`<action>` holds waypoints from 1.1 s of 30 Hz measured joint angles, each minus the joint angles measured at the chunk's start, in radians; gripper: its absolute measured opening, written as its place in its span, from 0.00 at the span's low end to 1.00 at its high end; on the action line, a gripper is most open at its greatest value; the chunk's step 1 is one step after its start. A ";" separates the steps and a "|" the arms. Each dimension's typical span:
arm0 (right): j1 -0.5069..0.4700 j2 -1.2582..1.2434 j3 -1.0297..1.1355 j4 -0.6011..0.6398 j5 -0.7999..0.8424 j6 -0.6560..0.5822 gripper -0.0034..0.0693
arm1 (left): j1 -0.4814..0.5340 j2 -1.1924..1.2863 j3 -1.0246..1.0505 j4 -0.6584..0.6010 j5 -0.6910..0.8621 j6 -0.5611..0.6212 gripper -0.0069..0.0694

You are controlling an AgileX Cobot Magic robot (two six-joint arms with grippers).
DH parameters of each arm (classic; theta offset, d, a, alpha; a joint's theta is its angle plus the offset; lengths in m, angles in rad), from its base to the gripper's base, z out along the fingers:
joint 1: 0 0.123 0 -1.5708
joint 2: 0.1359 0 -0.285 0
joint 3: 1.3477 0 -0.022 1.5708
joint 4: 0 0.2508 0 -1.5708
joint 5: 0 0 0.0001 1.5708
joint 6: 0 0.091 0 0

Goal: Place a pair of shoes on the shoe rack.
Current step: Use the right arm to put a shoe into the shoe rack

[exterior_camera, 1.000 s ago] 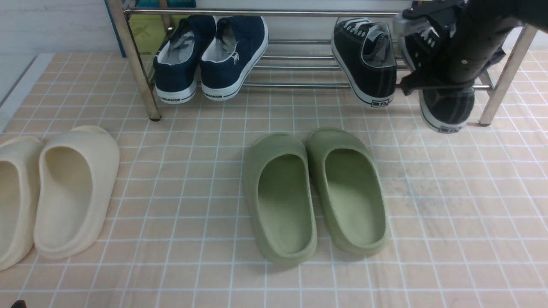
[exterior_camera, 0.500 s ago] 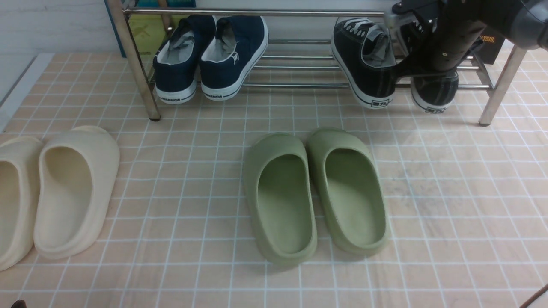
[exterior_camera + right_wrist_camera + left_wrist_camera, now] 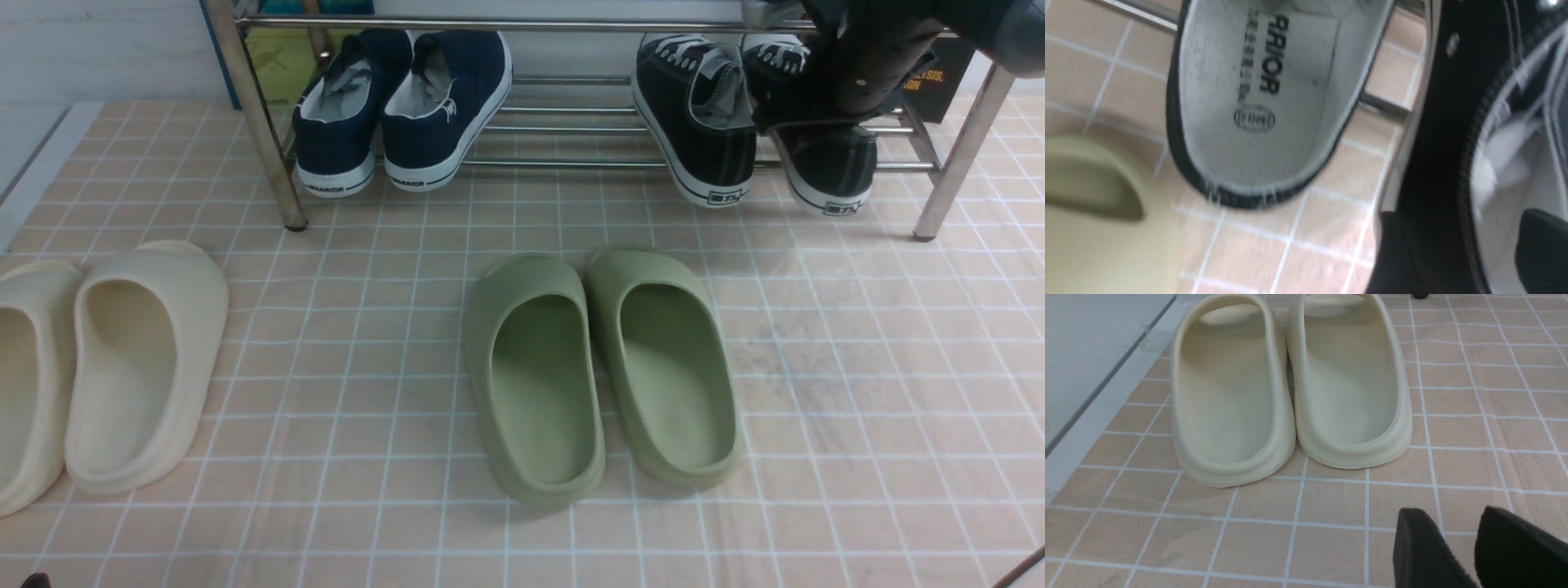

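The shoe rack (image 3: 571,163) of chrome tubes stands at the back. One black sneaker (image 3: 702,122) leans on its lower bars with its heel toward me. The other black sneaker (image 3: 829,167) lies beside it on the right, under my right arm (image 3: 873,65). In the right wrist view my right gripper (image 3: 1464,216) is open, straddling this sneaker's side wall (image 3: 1437,122), one finger outside and one over the pale lining. The first sneaker's grey insole (image 3: 1257,102) shows beyond. My left gripper (image 3: 1453,516) hovers open over the floor with nothing in it.
Navy sneakers (image 3: 400,106) sit on the rack's left part. Green slides (image 3: 600,367) lie mid-floor, and cream slides (image 3: 106,367) lie at the left, just ahead of my left gripper. The rack's right leg (image 3: 959,155) stands close to my right arm.
My right arm carried the second black sneaker back from the rack's front edge onto the bars beside its mate. Its jaws have parted from the shoe's wall.
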 joint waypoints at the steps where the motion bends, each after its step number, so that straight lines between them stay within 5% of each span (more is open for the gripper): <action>1: 0.000 -0.010 -0.002 0.000 0.028 -0.003 0.62 | 0.000 0.000 0.000 0.000 0.000 0.000 0.40; 5: 0.000 -0.070 -0.011 0.000 0.145 -0.056 0.63 | 0.000 0.000 0.000 0.000 0.000 0.000 0.40; 9: -0.011 -0.134 0.020 0.003 0.162 -0.089 0.52 | 0.000 0.000 0.000 0.000 0.000 0.000 0.40; 18: -0.109 -0.198 0.286 0.103 0.138 -0.092 0.05 | 0.000 0.000 0.000 0.002 0.000 0.000 0.40; 33: -0.149 -0.117 0.415 0.417 -0.358 -0.089 0.02 | 0.000 0.000 0.000 0.005 0.000 0.000 0.40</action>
